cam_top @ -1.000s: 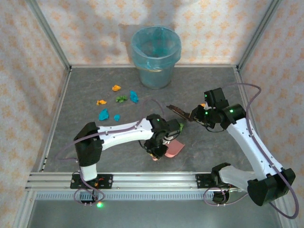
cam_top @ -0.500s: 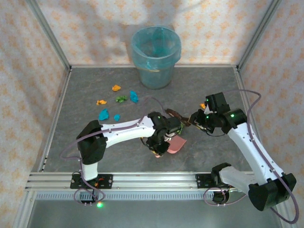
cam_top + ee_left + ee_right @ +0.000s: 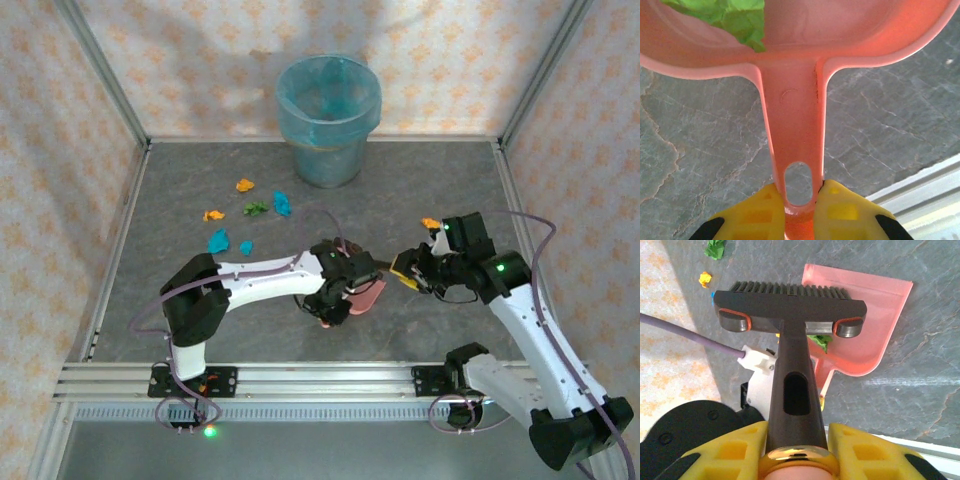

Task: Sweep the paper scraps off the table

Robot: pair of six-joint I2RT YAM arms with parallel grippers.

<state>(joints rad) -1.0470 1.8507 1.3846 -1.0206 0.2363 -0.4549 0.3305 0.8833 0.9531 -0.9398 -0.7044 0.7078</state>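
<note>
While my left fingers (image 3: 840, 212) clamp the dustpan (image 3: 795, 125) handle and my right fingers (image 3: 860, 450) grip the brush (image 3: 790, 300), one green scrap (image 3: 740, 20) lies in the dustpan. Most paper scraps (image 3: 256, 208) sit at upper left on the surface (image 3: 450, 170). Next, I judge, both tools must go there.

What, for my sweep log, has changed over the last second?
The right pincer, shut on the brush, pulled back nearer the pink dustpan, which the left pincer grips and nudged slightly rearward. The green scrap by the brush went into the dustpan; the other paper scraps and bin stayed put.
</note>
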